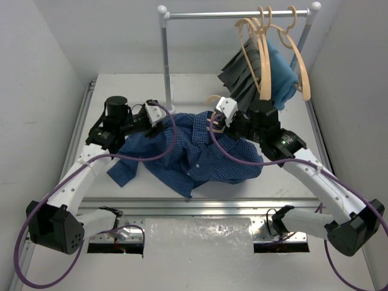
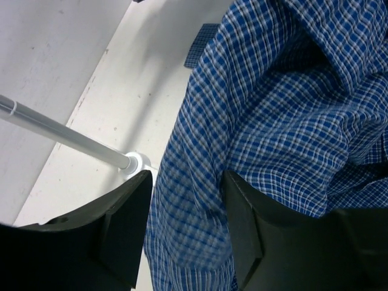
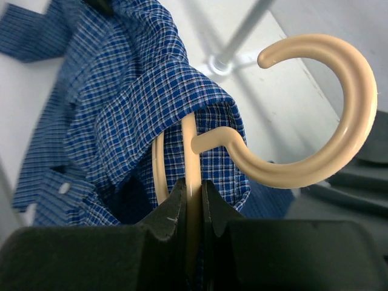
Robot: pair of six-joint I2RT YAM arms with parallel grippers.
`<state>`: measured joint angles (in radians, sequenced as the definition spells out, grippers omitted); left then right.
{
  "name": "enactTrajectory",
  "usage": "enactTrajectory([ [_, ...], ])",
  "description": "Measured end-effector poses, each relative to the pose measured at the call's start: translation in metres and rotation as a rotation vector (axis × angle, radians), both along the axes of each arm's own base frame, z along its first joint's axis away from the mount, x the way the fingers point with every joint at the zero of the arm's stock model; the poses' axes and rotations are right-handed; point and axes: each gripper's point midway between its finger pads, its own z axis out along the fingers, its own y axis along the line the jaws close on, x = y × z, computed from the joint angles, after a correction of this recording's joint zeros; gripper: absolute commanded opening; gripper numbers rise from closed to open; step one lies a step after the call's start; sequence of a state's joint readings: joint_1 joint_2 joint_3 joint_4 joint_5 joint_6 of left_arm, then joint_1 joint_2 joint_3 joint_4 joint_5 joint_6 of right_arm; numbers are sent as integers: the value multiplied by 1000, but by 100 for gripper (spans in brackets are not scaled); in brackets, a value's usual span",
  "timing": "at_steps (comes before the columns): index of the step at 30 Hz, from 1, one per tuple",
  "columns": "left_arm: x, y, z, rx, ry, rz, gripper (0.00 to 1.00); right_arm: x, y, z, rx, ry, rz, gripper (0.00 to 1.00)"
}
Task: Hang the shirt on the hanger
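On the table, the shirt lies heaped, soft, light checked cotton that I expect to sag and slide. My right gripper is clamped on the hanger, smooth rigid tan plastic, its stem tucked under cloth. My left gripper straddles a fold, fingers apart; I'd pinch near the collar.

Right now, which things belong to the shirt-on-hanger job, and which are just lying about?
Job: the shirt; the hanger, clamped in the right gripper; the left gripper, open around shirt fabric.
Not the job: spare hangers, grey pleated garment, light blue garment, all on the rail.
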<state>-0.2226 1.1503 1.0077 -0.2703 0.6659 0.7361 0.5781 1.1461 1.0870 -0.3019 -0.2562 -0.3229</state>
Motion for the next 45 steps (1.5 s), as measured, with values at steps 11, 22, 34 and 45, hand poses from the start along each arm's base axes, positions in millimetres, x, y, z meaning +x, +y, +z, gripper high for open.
enactTrajectory([
  [11,30,75,-15,-11,43,165,65,7,-19,14,-77,-39,-73,0],
  [22,37,70,-103,-9,244,129,0,19,-20,56,-62,-90,-111,0],
  [34,76,90,-109,-74,223,281,0,33,-42,64,-147,-137,-224,0],
  [45,78,92,-81,-178,269,311,100,75,-67,132,-237,-294,-450,0],
])
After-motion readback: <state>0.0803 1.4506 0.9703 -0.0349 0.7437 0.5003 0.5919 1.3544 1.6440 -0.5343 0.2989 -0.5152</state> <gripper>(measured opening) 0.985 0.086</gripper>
